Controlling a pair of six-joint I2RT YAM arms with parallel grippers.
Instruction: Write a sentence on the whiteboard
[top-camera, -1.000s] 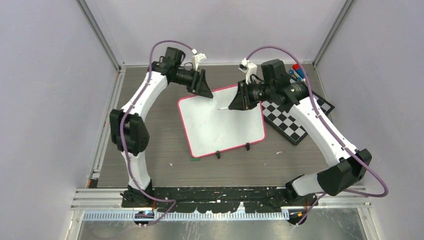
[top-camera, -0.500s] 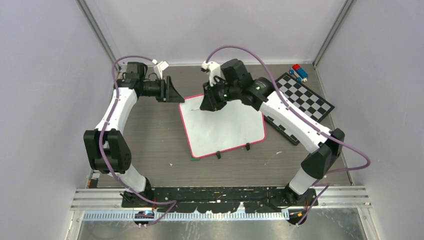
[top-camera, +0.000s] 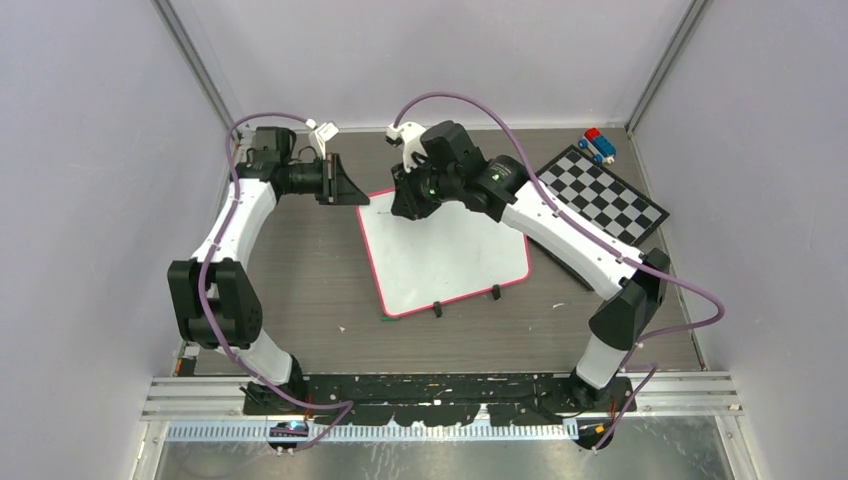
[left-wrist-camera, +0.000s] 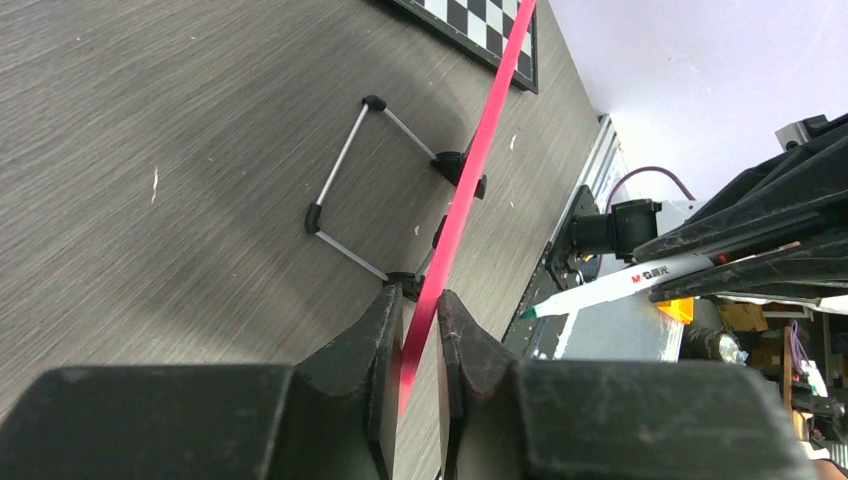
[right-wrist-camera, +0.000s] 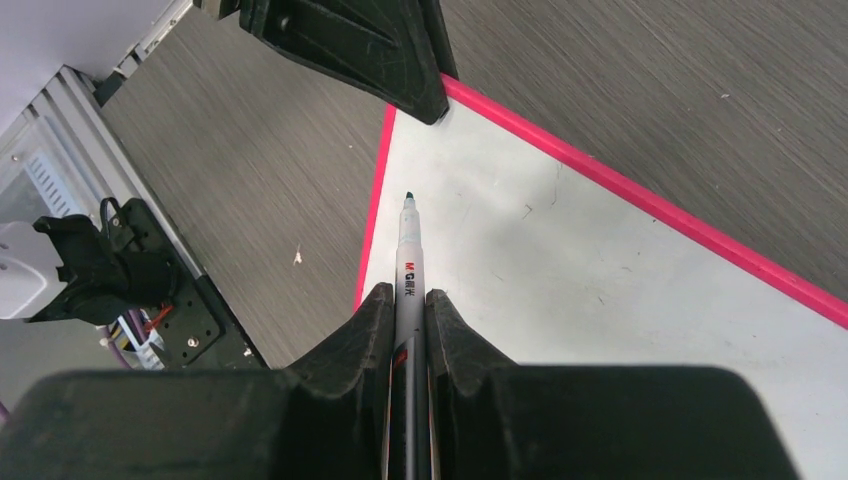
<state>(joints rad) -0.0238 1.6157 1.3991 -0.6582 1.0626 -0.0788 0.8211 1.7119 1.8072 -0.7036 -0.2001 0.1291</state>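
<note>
The whiteboard is propped up at a slant on the table, white with a pink-red rim and two black clips on its near edge. No green writing shows on it, only faint specks. My left gripper is shut on the board's far-left corner, and in the left wrist view the rim runs between the jaws. My right gripper is shut on a green-tipped marker. The marker's tip is over the board near that corner, close to the left gripper's fingers. The marker also shows in the left wrist view.
A black-and-white checkered board lies at the far right, with red and blue blocks beyond it. A small green object lies by the whiteboard's near-left corner. A wire stand props up the whiteboard from behind.
My left arm has swung out leftward, and its gripper went from the board's far edge to the far-left corner. My right gripper carried the marker left across the board.
</note>
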